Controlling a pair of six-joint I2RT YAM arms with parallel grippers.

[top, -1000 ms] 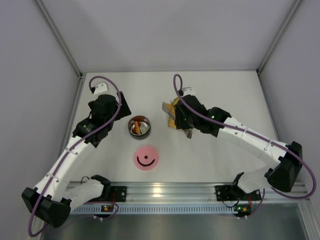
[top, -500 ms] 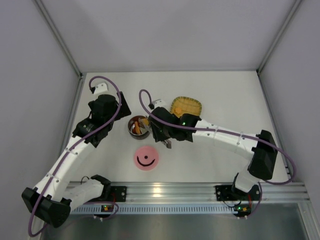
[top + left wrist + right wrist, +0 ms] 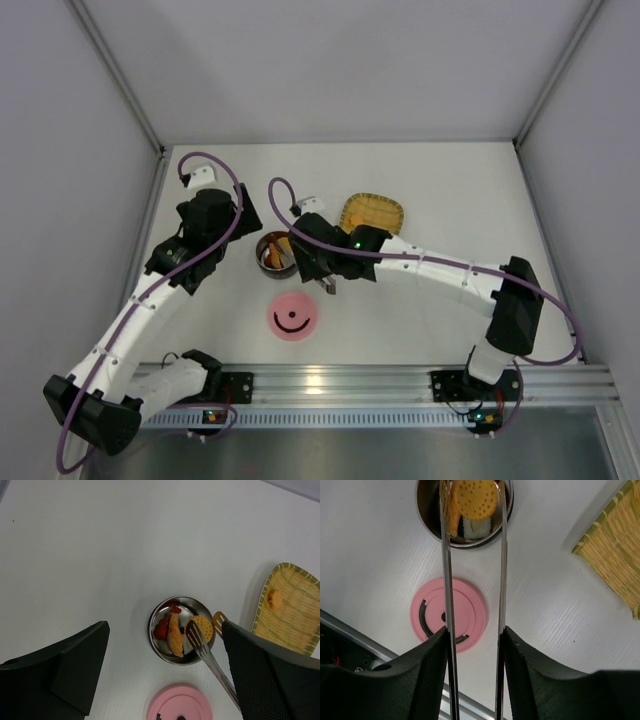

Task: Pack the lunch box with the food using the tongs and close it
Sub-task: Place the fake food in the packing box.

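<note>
Right wrist: right gripper (image 3: 474,632) clamped slim grey-white tongs (image 3: 502,555), tips flanking round orange cracker (image 3: 475,499) over shiny steel bowl (image 3: 427,510) ahead; left gripper (image 3: 165,625) gaped wide.

Lab booth: white walls (image 3: 330,70), aluminium rail (image 3: 330,380)

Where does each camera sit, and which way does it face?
Top external: overhead behind both arms, which show whole, facing the table.
Left wrist: on the left wrist, faces down at the lunch box; open left pincer frames it.
Right wrist: on the right wrist, faces along the tongs gripped in the right pincer.
Shared: all show lunch box and pink lid.
</note>
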